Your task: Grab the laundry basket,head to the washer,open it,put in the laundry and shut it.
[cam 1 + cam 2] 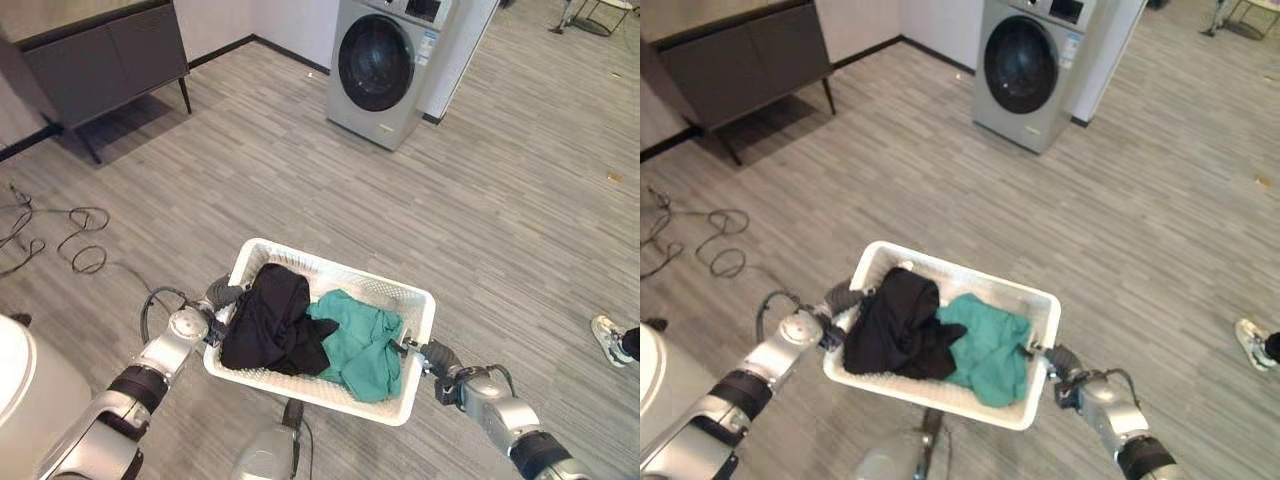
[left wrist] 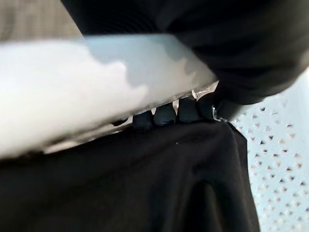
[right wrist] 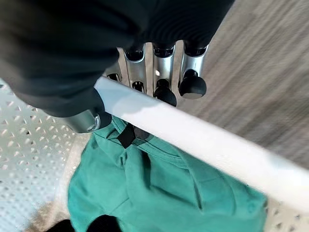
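Note:
A white perforated laundry basket (image 1: 415,300) hangs between my two hands above the wood floor. It holds a black garment (image 1: 270,320) on its left and a green garment (image 1: 365,345) on its right. My left hand (image 1: 222,295) is curled round the basket's left rim (image 2: 72,82), dark fingertips (image 2: 165,115) hooked under it. My right hand (image 1: 432,355) grips the right rim (image 3: 203,140), fingers (image 3: 164,72) outside and thumb inside. The grey front-loading washer (image 1: 385,65) stands far ahead with its round dark door shut.
A dark cabinet on thin legs (image 1: 105,55) stands at the far left. Loose black cables (image 1: 80,240) lie on the floor to the left. A person's shoe (image 1: 612,340) shows at the right edge. Open wood floor stretches between me and the washer.

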Controlling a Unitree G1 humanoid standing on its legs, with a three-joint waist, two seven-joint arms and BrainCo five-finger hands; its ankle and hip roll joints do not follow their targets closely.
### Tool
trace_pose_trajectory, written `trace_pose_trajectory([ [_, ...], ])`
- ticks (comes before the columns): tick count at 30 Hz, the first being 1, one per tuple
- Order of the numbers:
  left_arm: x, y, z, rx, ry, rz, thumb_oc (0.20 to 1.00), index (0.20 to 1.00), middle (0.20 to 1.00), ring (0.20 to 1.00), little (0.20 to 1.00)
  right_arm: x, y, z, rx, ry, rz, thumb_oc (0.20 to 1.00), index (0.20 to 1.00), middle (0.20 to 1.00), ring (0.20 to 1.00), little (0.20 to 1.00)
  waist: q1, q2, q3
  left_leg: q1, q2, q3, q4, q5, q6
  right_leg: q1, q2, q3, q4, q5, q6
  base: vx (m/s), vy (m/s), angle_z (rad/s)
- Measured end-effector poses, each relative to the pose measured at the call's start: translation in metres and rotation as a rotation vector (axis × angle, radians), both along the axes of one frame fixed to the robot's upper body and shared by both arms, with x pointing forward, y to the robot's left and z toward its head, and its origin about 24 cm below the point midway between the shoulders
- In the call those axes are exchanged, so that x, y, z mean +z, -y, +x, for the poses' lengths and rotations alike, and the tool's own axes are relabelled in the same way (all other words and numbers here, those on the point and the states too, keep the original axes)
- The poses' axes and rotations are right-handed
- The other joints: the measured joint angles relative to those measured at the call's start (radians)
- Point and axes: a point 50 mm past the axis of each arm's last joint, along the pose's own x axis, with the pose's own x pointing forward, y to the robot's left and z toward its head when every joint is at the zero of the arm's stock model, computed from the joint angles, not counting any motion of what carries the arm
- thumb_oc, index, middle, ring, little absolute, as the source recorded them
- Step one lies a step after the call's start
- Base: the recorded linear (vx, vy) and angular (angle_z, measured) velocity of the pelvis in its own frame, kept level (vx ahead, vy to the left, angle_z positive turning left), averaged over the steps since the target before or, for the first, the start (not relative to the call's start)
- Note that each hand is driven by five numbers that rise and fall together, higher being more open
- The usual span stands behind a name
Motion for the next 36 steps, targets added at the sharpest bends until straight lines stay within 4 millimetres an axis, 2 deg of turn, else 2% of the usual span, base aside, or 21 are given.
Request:
trace_pose_trajectory([
  [2, 0.006, 0.002, 0.004, -0.01, 0.022, 0.001, 0.2, 0.2, 0.2, 0.2, 0.2, 0.002, 0.001, 0.002, -0.013, 0.011, 0.008, 0.2, 0.2, 0.2, 0.2, 0.2, -0.025, 0.01, 0.0, 0.045, -0.012, -0.01, -0.012, -0.024, 0.012, -0.104, -0.015, -0.001, 0.169, 0.001, 0.001, 0.36, 0.201, -0.01],
  [3, 0.007, 0.001, 0.004, -0.006, 0.025, 0.004, 0.2, 0.2, 0.2, 0.2, 0.2, 0.004, 0.001, 0.004, -0.017, 0.024, 0.01, 0.2, 0.2, 0.2, 0.2, 0.2, -0.03, 0.018, 0.005, 0.081, -0.02, -0.009, -0.014, -0.061, 0.045, -0.187, -0.046, -0.022, 0.28, 0.003, -0.01, 0.33, 0.154, -0.09],
  [5, 0.003, 0.005, 0.002, -0.027, 0.006, 0.014, 0.2, 0.2, 0.2, 0.2, 0.2, 0.005, 0.007, 0.003, -0.039, 0.028, 0.003, 0.2, 0.2, 0.2, 0.2, 0.2, -0.054, 0.069, 0.015, 0.147, -0.017, -0.012, -0.022, -0.075, 0.049, -0.275, -0.122, -0.151, 0.329, -0.049, -0.056, 0.29, 0.063, -0.03],
  [8, 0.005, 0.012, 0.003, -0.053, 0.015, 0.005, 0.2, 0.2, 0.2, 0.2, 0.2, 0.001, 0.012, -0.004, -0.044, 0.012, -0.008, 0.2, 0.2, 0.2, 0.2, 0.2, -0.12, 0.088, 0.007, 0.19, -0.017, -0.052, -0.031, -0.102, 0.013, -0.38, -0.113, -0.196, 0.151, -0.054, -0.066, 0.33, -0.051, 0.43],
  [10, 0.003, 0.014, 0.003, -0.06, 0.006, 0.006, 0.2, 0.2, 0.2, 0.2, 0.2, 0.002, 0.014, -0.005, -0.044, 0.014, -0.015, 0.2, 0.2, 0.2, 0.2, 0.2, -0.14, 0.088, 0.003, 0.207, -0.016, -0.034, -0.042, -0.126, -0.023, -0.433, -0.079, -0.222, -0.085, -0.029, -0.083, 0.37, -0.144, 0.13],
  [12, -0.001, 0.016, 0.002, -0.064, -0.005, 0.0, 0.2, 0.2, 0.2, 0.2, 0.2, 0.003, 0.018, -0.006, -0.05, 0.013, -0.023, 0.2, 0.2, 0.2, 0.2, 0.2, -0.145, 0.093, 0.003, 0.226, -0.02, -0.037, -0.052, -0.142, -0.037, -0.476, -0.044, -0.224, -0.245, 0.041, -0.099, 0.46, -0.173, -0.01],
  [13, -0.006, 0.019, 0.001, -0.061, -0.025, -0.007, 0.2, 0.2, 0.2, 0.2, 0.2, 0.0, 0.021, -0.01, -0.059, 0.003, -0.024, 0.2, 0.2, 0.2, 0.2, 0.2, -0.171, 0.098, 0.0, 0.245, -0.02, -0.057, -0.049, -0.18, -0.048, -0.497, 0.006, -0.159, -0.439, 0.134, -0.062, 0.39, -0.147, 0.19],
  [15, -0.011, 0.022, 0.001, -0.065, -0.039, -0.011, 0.2, 0.2, 0.2, 0.2, 0.2, -0.003, 0.022, -0.015, -0.068, -0.012, -0.025, 0.2, 0.2, 0.2, 0.2, 0.2, -0.196, 0.099, 0.0, 0.275, -0.023, -0.073, -0.049, -0.208, -0.044, -0.509, 0.021, -0.133, -0.599, 0.211, -0.063, 0.45, -0.18, 0.22],
  [19, -0.024, 0.034, -0.003, -0.096, -0.079, 0.005, 0.2, 0.2, 0.2, 0.2, 0.2, -0.014, 0.03, -0.033, -0.098, -0.063, -0.036, 0.2, 0.2, 0.2, 0.2, 0.2, -0.235, 0.109, -0.009, 0.387, -0.016, -0.065, -0.044, -0.233, -0.061, -0.47, 0.015, -0.196, -0.612, 0.257, -0.077, 0.44, -0.212, 0.35],
  [21, -0.027, 0.039, -0.005, -0.112, -0.091, 0.002, 0.2, 0.2, 0.2, 0.2, 0.2, -0.016, 0.033, -0.037, -0.106, -0.079, -0.039, 0.2, 0.2, 0.2, 0.2, 0.2, -0.246, 0.115, -0.034, 0.443, 0.01, -0.065, -0.016, -0.252, -0.092, -0.402, 0.034, -0.222, -0.556, 0.29, -0.147, 0.35, -0.209, 0.31],
  [22, -0.028, 0.039, -0.006, -0.111, -0.094, 0.0, 0.2, 0.2, 0.2, 0.2, 0.2, -0.015, 0.035, -0.037, -0.112, -0.074, -0.041, 0.2, 0.2, 0.2, 0.2, 0.2, -0.246, 0.124, -0.05, 0.439, 0.023, -0.063, 0.03, -0.264, -0.11, -0.395, 0.039, -0.223, -0.546, 0.339, -0.186, 0.51, -0.422, -0.06],
  [23, -0.032, 0.042, -0.008, -0.101, -0.097, -0.024, 0.2, 0.2, 0.2, 0.2, 0.2, -0.011, 0.04, -0.032, -0.111, -0.059, -0.058, 0.2, 0.2, 0.2, 0.2, 0.2, -0.239, 0.162, -0.067, 0.42, 0.06, -0.059, 0.131, -0.268, -0.127, -0.366, 0.085, -0.223, -0.531, 0.347, -0.263, 0.38, -0.342, -0.13],
  [24, -0.033, 0.041, -0.008, -0.093, -0.098, -0.03, 0.2, 0.2, 0.2, 0.2, 0.2, -0.009, 0.041, -0.029, -0.11, -0.053, -0.063, 0.2, 0.2, 0.2, 0.2, 0.2, -0.238, 0.171, -0.072, 0.405, 0.073, -0.058, 0.18, -0.258, -0.144, -0.354, 0.099, -0.224, -0.532, 0.329, -0.277, 0.59, -0.619, -0.16],
  [25, -0.032, 0.04, -0.008, -0.089, -0.093, -0.033, 0.2, 0.2, 0.2, 0.2, 0.2, -0.006, 0.042, -0.025, -0.109, -0.038, -0.065, 0.2, 0.2, 0.2, 0.2, 0.2, -0.237, 0.178, -0.074, 0.316, 0.124, -0.006, 0.466, -0.217, -0.147, -0.312, 0.13, -0.225, -0.539, 0.311, -0.295, 0.2, -0.281, -0.08],
  [26, -0.03, 0.038, -0.008, -0.085, -0.084, -0.041, 0.2, 0.2, 0.2, 0.2, 0.2, -0.005, 0.041, -0.023, -0.105, -0.033, -0.065, 0.2, 0.2, 0.2, 0.2, 0.2, -0.233, 0.168, -0.078, 0.249, 0.149, 0.005, 0.62, -0.196, -0.164, -0.291, 0.144, -0.216, -0.537, 0.27, -0.302, 0.21, -0.279, -0.01],
  [27, -0.026, 0.038, -0.007, -0.083, -0.066, -0.052, 0.2, 0.2, 0.2, 0.2, 0.2, -0.002, 0.04, -0.021, -0.096, -0.022, -0.067, 0.2, 0.2, 0.2, 0.2, 0.2, -0.229, 0.155, -0.073, 0.187, 0.18, 0.012, 0.77, -0.141, -0.143, -0.266, 0.162, -0.206, -0.543, 0.254, -0.309, 0.16, -0.211, -0.36],
  [28, -0.024, 0.033, -0.008, -0.076, -0.06, -0.043, 0.2, 0.2, 0.2, 0.2, 0.2, 0.001, 0.037, -0.016, -0.09, -0.003, -0.062, 0.2, 0.2, 0.2, 0.2, 0.2, -0.202, 0.129, -0.067, 0.121, 0.211, 0.028, 0.888, -0.144, -0.148, -0.233, 0.184, -0.178, -0.549, 0.246, -0.317, 0.24, -0.296, -0.38],
  [30, -0.021, 0.027, -0.009, -0.074, -0.056, -0.031, 0.2, 0.2, 0.2, 0.2, 0.2, 0.007, 0.035, -0.01, -0.08, 0.027, -0.062, 0.2, 0.2, 0.2, 0.2, 0.2, -0.187, 0.074, -0.046, 0.001, 0.253, 0.039, 0.962, -0.142, -0.147, -0.17, 0.186, -0.137, -0.562, 0.195, -0.361, 0.28, -0.258, -0.34],
  [33, -0.019, 0.022, -0.009, -0.07, -0.055, -0.015, 0.2, 0.2, 0.2, 0.2, 0.2, 0.011, 0.033, -0.004, -0.073, 0.045, -0.061, 0.2, 0.2, 0.2, 0.2, 0.2, -0.146, 0.026, -0.022, -0.114, 0.275, 0.068, 0.87, -0.155, -0.136, -0.101, 0.174, -0.094, -0.594, 0.172, -0.367, 0.24, -0.034, -0.37],
  [34, -0.017, 0.023, -0.008, -0.073, -0.045, -0.016, 0.2, 0.2, 0.2, 0.2, 0.2, 0.012, 0.033, -0.003, -0.071, 0.049, -0.063, 0.2, 0.2, 0.2, 0.2, 0.2, -0.142, 0.019, -0.01, -0.148, 0.274, 0.074, 0.748, -0.161, -0.138, -0.068, 0.171, -0.087, -0.615, 0.168, -0.363, 0.26, 0.053, -0.15],
  [36, -0.014, 0.022, -0.006, -0.071, -0.036, -0.013, 0.2, 0.2, 0.2, 0.2, 0.2, 0.011, 0.031, -0.004, -0.067, 0.046, -0.064, 0.2, 0.2, 0.2, 0.2, 0.2, -0.122, 0.026, 0.004, -0.187, 0.269, 0.107, 0.311, -0.116, -0.174, 0.008, 0.168, -0.083, -0.658, 0.157, -0.307, 0.39, 0.119, -0.24],
])
